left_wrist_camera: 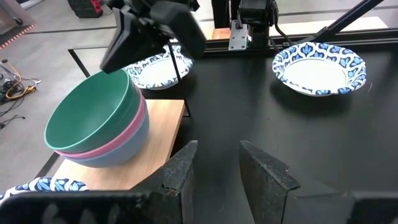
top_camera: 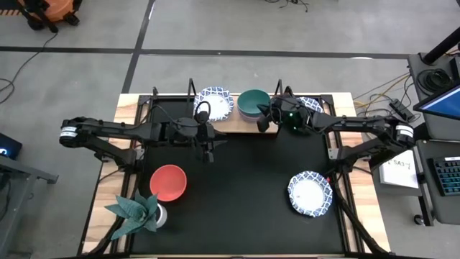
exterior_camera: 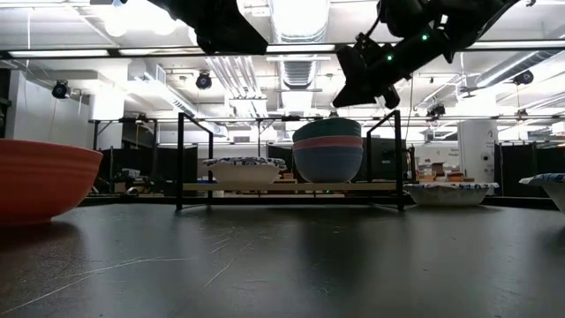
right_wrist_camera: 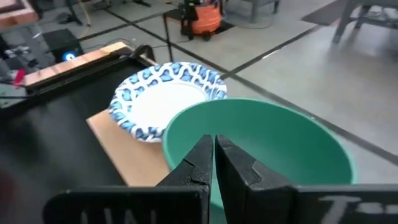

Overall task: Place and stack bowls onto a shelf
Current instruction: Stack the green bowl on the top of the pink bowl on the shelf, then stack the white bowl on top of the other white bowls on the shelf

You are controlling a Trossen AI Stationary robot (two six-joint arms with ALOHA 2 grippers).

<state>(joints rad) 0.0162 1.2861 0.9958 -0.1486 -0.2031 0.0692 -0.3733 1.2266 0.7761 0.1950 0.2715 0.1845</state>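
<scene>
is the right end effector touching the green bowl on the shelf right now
Apart. The low view shows the right end effector hanging above the green bowl, with background visible between them. The bowl tops a stack on the shelf.

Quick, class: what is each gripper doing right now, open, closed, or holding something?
Left gripper: open, empty, over the black tabletop.
Right gripper: closed, holding nothing, just above the green bowl on the shelf.

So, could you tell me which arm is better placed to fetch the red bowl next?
Left, probably: its gripper hangs open near the red bowl, while the right gripper sits shut over the green bowl.
</scene>
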